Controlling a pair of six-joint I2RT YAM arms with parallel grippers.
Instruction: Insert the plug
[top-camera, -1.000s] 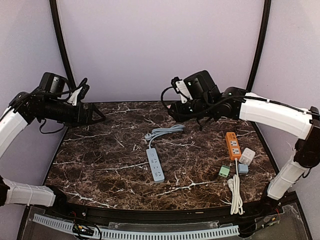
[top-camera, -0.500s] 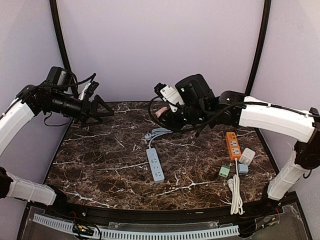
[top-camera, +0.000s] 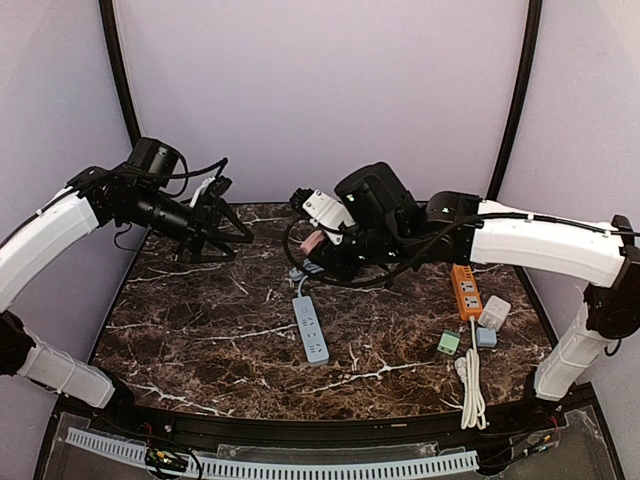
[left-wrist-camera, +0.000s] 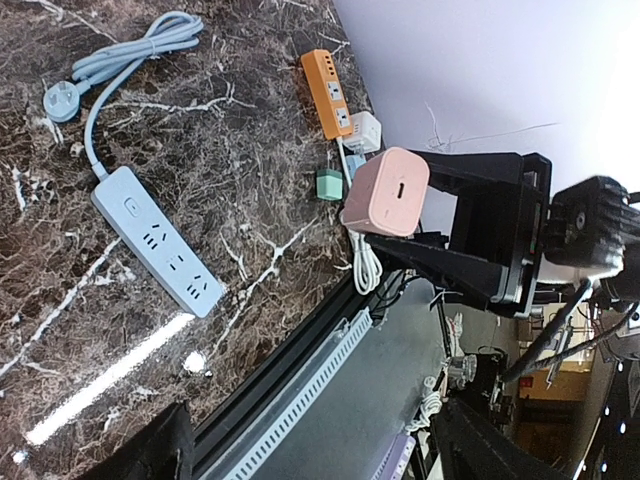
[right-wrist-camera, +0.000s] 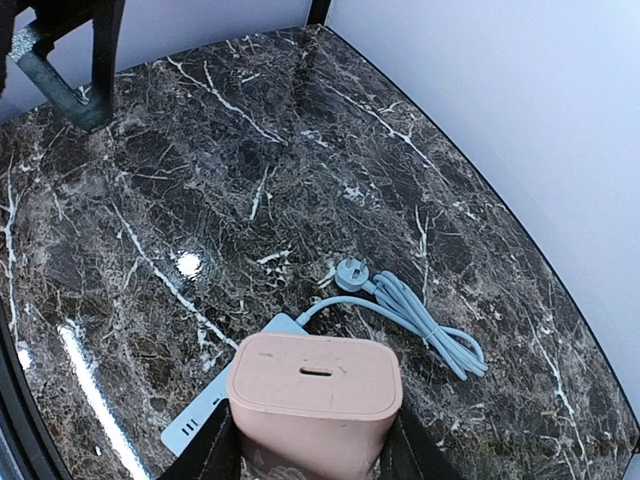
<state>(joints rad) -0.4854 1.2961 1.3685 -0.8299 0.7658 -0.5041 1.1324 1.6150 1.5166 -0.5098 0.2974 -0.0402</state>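
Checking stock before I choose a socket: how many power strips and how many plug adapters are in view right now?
Power strips: 2 (blue strip, orange strip)
Plug adapters: 4 (pink adapter, white adapter, green adapter, light blue adapter)
Total: 6

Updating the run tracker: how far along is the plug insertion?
Done: the pink charger is picked up, gripped by the right fingers. In hand: it is held in the air over the cord end of the blue power strip. Left: seating it in a socket; none is filled yet. The left fingers are open and hold nothing.
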